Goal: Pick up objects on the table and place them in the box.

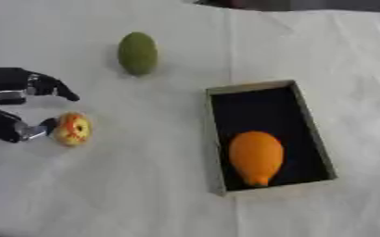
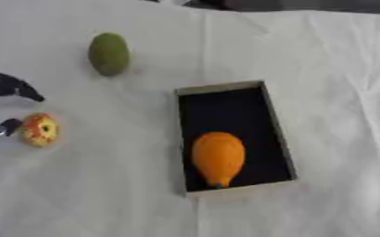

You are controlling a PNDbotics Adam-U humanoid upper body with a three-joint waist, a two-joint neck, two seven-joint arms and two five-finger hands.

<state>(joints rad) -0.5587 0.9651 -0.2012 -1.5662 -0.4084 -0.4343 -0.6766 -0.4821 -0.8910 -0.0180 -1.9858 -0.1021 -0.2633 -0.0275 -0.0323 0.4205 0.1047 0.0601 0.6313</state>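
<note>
Left of the box (image 1: 313,121), well apart from it, the apple (image 1: 72,129) lies on the tabletop (image 1: 144,194) just right of the left hand (image 1: 15,104), whose fingers (image 1: 60,90) spread wide, thumb touching the fruit; that hand is nearest.

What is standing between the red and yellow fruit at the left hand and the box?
Nothing visible: only bare white cloth lies between the red and yellow fruit at the left hand and the box. The green fruit sits farther back; the orange fruit is already inside.
</note>
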